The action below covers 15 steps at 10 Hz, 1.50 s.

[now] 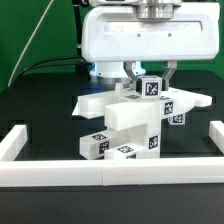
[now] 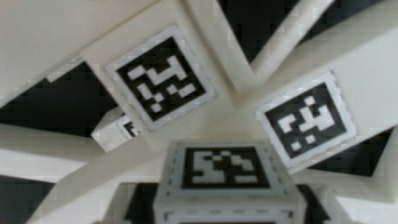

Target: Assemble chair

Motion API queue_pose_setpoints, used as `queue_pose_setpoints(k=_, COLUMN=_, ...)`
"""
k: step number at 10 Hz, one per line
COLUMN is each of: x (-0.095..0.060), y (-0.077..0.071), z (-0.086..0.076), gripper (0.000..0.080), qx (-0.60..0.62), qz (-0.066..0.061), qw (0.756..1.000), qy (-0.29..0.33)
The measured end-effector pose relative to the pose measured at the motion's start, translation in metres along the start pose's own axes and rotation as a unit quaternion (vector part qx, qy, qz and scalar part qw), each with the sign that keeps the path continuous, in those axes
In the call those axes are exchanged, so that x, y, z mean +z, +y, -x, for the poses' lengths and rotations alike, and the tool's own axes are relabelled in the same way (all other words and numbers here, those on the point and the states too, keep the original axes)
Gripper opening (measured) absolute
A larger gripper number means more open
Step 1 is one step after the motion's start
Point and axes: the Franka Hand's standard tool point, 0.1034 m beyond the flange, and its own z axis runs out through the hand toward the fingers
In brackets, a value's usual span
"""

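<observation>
Robot arm's two-finger gripper hangs over the middle of a black table. Its fingers stand either side of a small white plastic block that bears a black-and-white square tag. They press on the block and hold it.

The block tops a loose heap of white blocky plastic chair pieces, flat panels and barred frames that each carry tags. One panel juts toward the exterior view's right. The heap lies inside a long low white border rail, which runs along the table's near edge and turns back at both ends, with a green backdrop behind.

The wrist view, close in, gives detail the exterior view does not. It shows a large square tag and a second tag on slanting white bars with dark gaps between them. A third tag sits on a block face. Only the exterior view takes in the rail and the table.
</observation>
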Motion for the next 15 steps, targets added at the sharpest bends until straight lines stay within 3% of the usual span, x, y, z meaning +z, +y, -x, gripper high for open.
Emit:
queue_pose_setpoints(k=4, x=0.002, y=0.002, z=-0.001, gripper=0.0267, qx=0.203, qz=0.000, qw=0.979, qy=0.001)
queue_pose_setpoints(k=7, x=0.002, y=0.004, z=-0.001, gripper=0.0268, qx=0.342, qz=-0.011, qw=0.940, qy=0.000)
queue_pose_setpoints(k=9, x=0.002, y=0.001, z=-0.002, gripper=0.0268, qx=0.467, qz=-0.025, qw=0.884, qy=-0.005)
queue_pose_setpoints(k=10, x=0.002, y=0.001, z=-0.002, gripper=0.0268, qx=0.478, qz=-0.025, qw=0.878, qy=-0.006)
queue_pose_setpoints(k=11, x=0.002, y=0.001, z=-0.002, gripper=0.0268, qx=0.467, qz=-0.025, qw=0.884, qy=-0.006)
queue_pose_setpoints(k=12, x=0.002, y=0.001, z=-0.002, gripper=0.0500, qx=0.457, qz=-0.025, qw=0.889, qy=-0.005)
queue_pose_setpoints(k=13, x=0.001, y=0.001, z=-0.002, gripper=0.0500, qx=0.449, qz=-0.025, qw=0.893, qy=-0.005)
queue_pose_setpoints(k=14, x=-0.001, y=-0.002, z=-0.005, gripper=0.0617, qx=0.374, qz=-0.020, qw=0.927, qy=0.000)
queue_pose_setpoints(k=15, x=-0.001, y=-0.007, z=-0.006, gripper=0.0639, qx=0.258, qz=-0.011, qw=0.966, qy=0.004)
